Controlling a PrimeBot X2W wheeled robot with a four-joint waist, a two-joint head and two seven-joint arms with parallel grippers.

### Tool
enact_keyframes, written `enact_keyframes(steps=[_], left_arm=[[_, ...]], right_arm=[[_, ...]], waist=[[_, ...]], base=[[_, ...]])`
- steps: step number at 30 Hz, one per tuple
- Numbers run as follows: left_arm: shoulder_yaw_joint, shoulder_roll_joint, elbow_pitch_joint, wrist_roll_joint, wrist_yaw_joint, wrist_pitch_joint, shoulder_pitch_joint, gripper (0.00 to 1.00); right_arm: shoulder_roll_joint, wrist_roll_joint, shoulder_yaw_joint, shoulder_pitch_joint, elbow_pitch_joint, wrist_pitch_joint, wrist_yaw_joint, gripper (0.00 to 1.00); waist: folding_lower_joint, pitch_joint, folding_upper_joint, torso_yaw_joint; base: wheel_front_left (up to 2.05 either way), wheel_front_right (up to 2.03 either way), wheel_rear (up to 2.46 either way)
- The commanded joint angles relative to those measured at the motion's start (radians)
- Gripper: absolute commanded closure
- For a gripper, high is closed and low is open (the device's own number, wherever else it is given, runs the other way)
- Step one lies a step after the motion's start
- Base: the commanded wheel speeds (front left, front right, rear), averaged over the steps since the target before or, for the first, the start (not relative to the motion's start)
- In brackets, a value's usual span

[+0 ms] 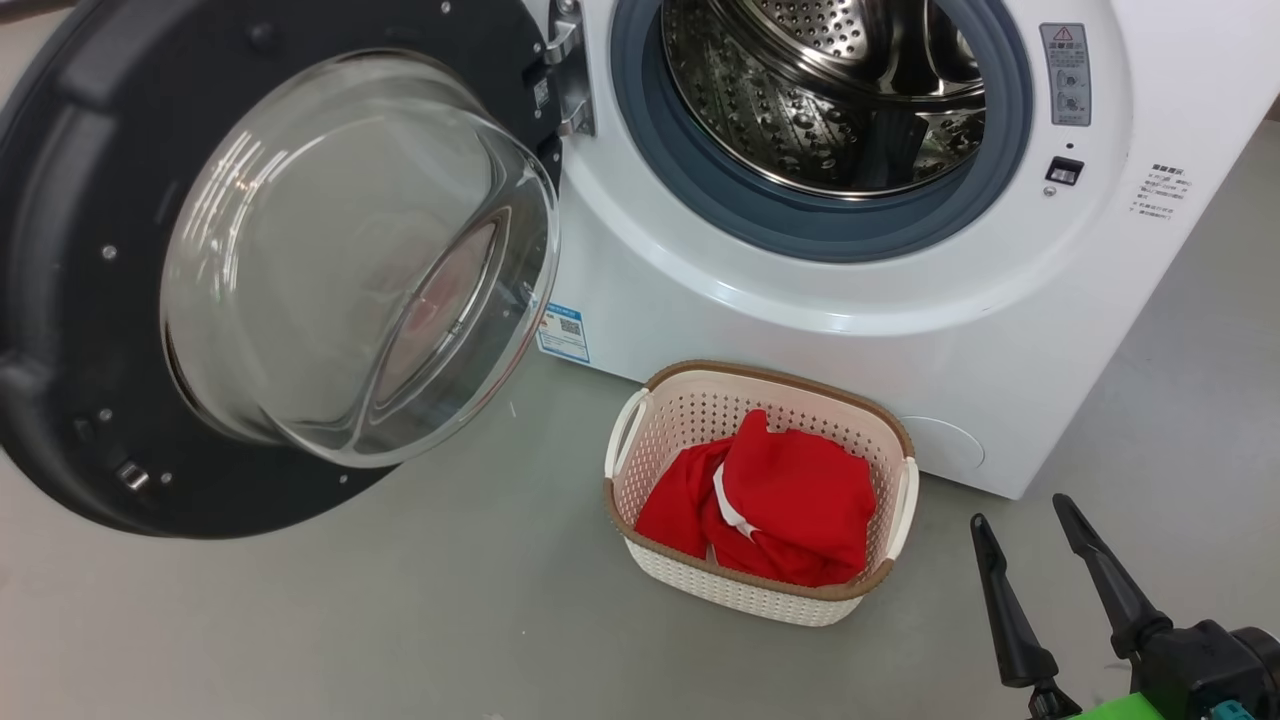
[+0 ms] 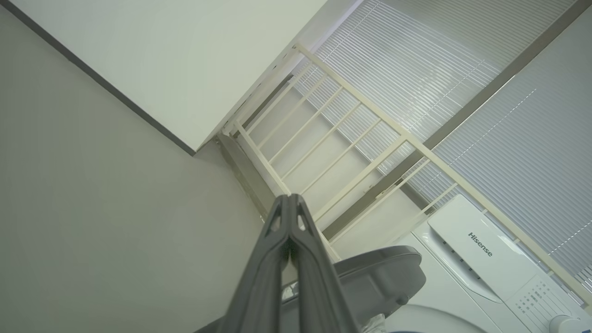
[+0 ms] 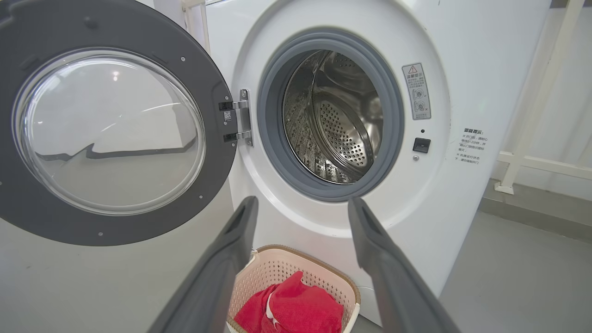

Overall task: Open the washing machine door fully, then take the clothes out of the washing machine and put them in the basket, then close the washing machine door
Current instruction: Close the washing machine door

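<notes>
The white washing machine (image 1: 860,290) stands with its round door (image 1: 130,300) swung wide to the left, the glass bowl (image 1: 350,260) bulging toward me. Its steel drum (image 1: 830,90) looks bare of fabric. The red clothes (image 1: 780,500) with white trim lie in the cream basket (image 1: 640,410) on the floor in front of the machine. My right gripper (image 1: 1020,515) is open at the lower right, apart from the basket; the right wrist view has it (image 3: 303,203) facing the drum (image 3: 337,120) above the basket (image 3: 342,286). My left gripper (image 2: 289,199) is shut, empty, pointing up toward a wall and rail.
Grey floor (image 1: 300,620) spreads around the basket. A white railing (image 2: 351,134) and window blinds (image 2: 462,83) stand behind the machine, whose top panel (image 2: 481,245) appears in the left wrist view. A white post (image 3: 532,115) and ledge lie to the machine's right.
</notes>
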Motion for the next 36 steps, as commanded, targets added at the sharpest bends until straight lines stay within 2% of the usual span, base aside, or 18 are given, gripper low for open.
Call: enact_keyframes(steps=[1,9,14,19,23,36], left_arm=[[0.011,0.079,0.031,-0.005,0.013,0.036,-0.059,1.00],[0.050,0.103,0.259,-0.126,0.066,0.205,-0.179,1.00],[0.044,0.133,0.335,-0.125,0.067,0.226,-0.197,1.00],[0.031,0.154,0.408,-0.116,0.057,0.228,-0.218,1.00],[0.016,0.151,0.458,-0.126,0.031,0.264,-0.235,1.00],[-0.014,0.142,0.512,-0.150,-0.019,0.365,-0.235,1.00]], right_arm=[[-0.016,-0.005,0.026,-0.048,-0.023,-0.002,0.006,0.00],[-0.016,-0.016,0.037,-0.046,-0.026,0.009,0.006,0.00],[-0.016,-0.025,0.045,-0.043,-0.032,0.020,0.006,0.00],[-0.016,-0.028,0.056,-0.037,-0.042,0.033,0.006,0.00],[-0.016,-0.030,0.062,-0.030,-0.049,0.039,0.006,0.00],[-0.016,-0.019,0.063,-0.030,-0.045,0.030,0.006,0.00]], waist=[[0.0000,-0.001,0.0000,-0.005],[0.0000,-0.007,0.0000,-0.020],[0.0000,-0.010,0.0000,-0.032],[0.0000,-0.015,0.0000,-0.046],[0.0000,-0.017,0.0000,-0.058],[0.0000,-0.016,0.0000,-0.077]], base=[[0.00,0.00,0.00],[0.00,0.00,0.00],[0.00,0.00,0.00],[0.00,0.00,0.00],[0.00,0.00,0.00],[0.00,0.00,0.00]])
